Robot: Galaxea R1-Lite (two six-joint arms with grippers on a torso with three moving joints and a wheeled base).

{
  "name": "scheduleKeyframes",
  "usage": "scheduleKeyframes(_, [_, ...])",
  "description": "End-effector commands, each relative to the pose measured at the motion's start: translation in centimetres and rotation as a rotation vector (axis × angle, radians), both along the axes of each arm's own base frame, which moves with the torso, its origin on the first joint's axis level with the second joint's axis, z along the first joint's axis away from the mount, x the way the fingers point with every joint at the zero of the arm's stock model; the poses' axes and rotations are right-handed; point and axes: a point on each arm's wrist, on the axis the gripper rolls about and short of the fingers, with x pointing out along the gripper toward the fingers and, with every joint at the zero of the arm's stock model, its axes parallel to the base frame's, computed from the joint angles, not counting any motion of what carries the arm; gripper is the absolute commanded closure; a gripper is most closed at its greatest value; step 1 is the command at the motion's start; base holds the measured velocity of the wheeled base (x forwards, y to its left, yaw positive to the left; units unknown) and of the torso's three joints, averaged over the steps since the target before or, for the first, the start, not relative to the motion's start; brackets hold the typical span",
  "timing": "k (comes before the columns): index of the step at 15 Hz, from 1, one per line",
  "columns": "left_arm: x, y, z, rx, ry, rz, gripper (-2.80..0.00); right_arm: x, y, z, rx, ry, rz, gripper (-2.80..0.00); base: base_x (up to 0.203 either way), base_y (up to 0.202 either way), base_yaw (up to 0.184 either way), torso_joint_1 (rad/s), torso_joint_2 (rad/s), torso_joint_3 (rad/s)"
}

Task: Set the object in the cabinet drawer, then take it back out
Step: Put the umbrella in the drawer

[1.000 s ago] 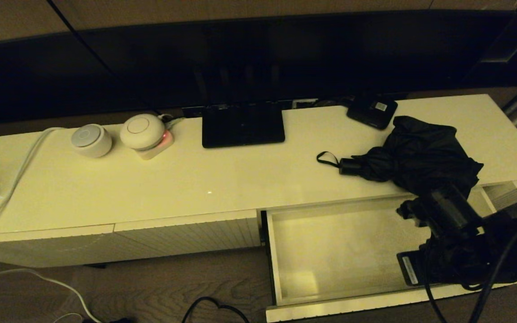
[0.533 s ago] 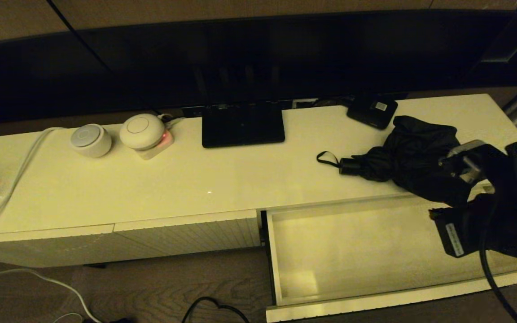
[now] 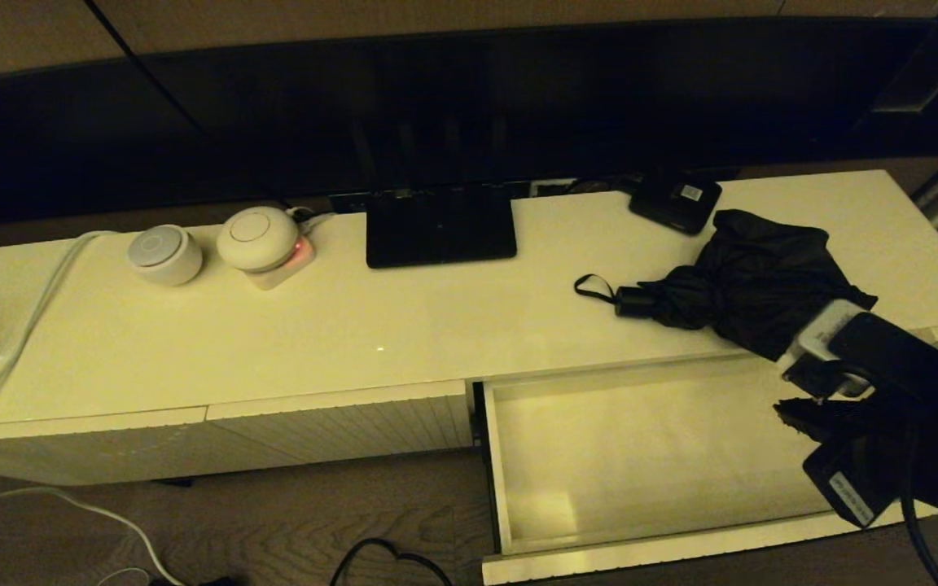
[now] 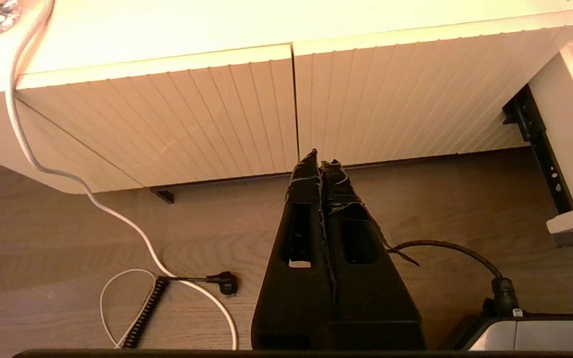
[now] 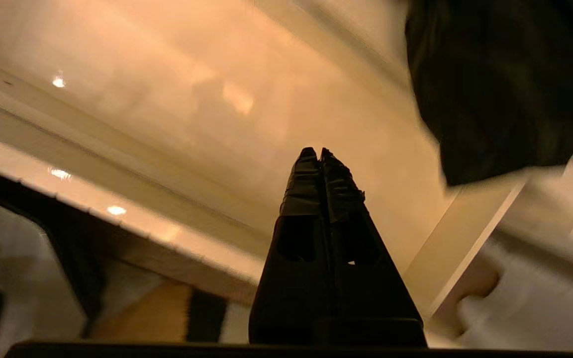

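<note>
The cabinet drawer (image 3: 648,456) is sitting pulled out at the right end of the long cabinet (image 3: 355,325), and nothing is lying inside it. So the opening part looks done. The umbrella (image 3: 754,285) is lying on the cabinet top, just behind the open drawer, and nobody is holding it. Its short handle and thin strap loop (image 3: 595,286) are pointing toward the middle of the cabinet. A bit of its loose cloth is hanging near the drawer's back edge.

The right gripper (image 5: 320,155) is hanging over the right end of the drawer, near the umbrella's cloth but not touching it. Its two fingers are pressed together with nothing between them. In the head view the right arm (image 3: 884,407) is covering that corner of the drawer.

The left gripper (image 4: 319,161) is waiting down low in front of the closed ribbed fronts (image 4: 266,104), over the floor. Its fingers are pressed together too and holding nothing.

A flat black stand (image 3: 440,226), a small black box (image 3: 675,199) and two round white things (image 3: 212,242) are sitting on the cabinet top as well.

I am thinking most of the job is waiting to be done: picking up the umbrella, putting it in the drawer, and taking it back out
</note>
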Motion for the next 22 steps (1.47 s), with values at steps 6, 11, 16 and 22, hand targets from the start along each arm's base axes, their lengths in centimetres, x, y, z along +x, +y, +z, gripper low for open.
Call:
scheduleKeyframes(6, [0.0,0.0,-0.1,0.000,0.003,0.001,0.00,4.7,1.8,-0.5,-0.283,0.042,0.240,0.00,0.000,0.000,0.000,0.000,0.00,0.000])
scheduleKeyframes(11, [0.0,0.0,-0.1,0.000,0.003,0.001,0.00,5.6,0.1,0.7,-0.483,-0.003,0.296,0.00,0.000,0.000,0.000,0.000,0.00,0.000])
scheduleKeyframes(16, [0.0,0.0,-0.1,0.000,0.003,0.001,0.00,5.8,-1.8,1.7,-0.643,-0.001,0.323,0.00,0.000,0.000,0.000,0.000,0.00,0.000])
scheduleKeyframes(22, [0.0,0.0,-0.1,0.000,0.003,0.001,0.00,6.3,-2.4,2.9,-0.754,0.000,0.415,0.00,0.000,0.000,0.000,0.000,0.00,0.000])
